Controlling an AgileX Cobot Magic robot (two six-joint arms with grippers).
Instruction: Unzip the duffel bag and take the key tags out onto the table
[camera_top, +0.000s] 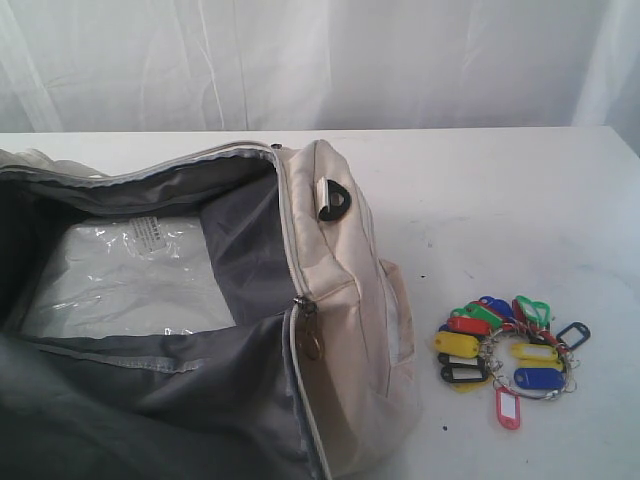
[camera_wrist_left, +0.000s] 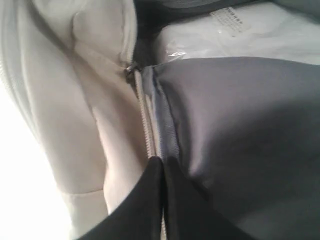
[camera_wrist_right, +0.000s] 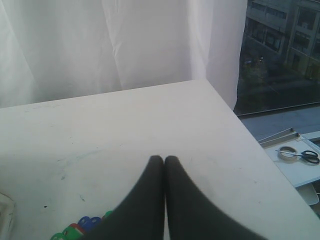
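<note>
The cream duffel bag (camera_top: 345, 300) lies unzipped on the left of the white table (camera_top: 500, 200), showing its grey lining (camera_top: 240, 240). The bunch of coloured key tags (camera_top: 508, 355) rests on the table just right of the bag. Neither gripper shows in the exterior view. In the left wrist view my left gripper (camera_wrist_left: 163, 160) is closed on the bag's zipper track (camera_wrist_left: 147, 125) below the dark pull (camera_wrist_left: 131, 70). My right gripper (camera_wrist_right: 164, 159) is shut and empty above the bare table (camera_wrist_right: 150, 115), with the key tags (camera_wrist_right: 80, 227) at the frame's edge.
A flat clear-plastic packet (camera_top: 130, 275) lies inside the bag. A black plastic loop (camera_top: 335, 200) sits on the bag's end. A white curtain (camera_top: 320, 60) hangs behind the table. Past the table's far corner a tray holds tape and scissors (camera_wrist_right: 300, 155).
</note>
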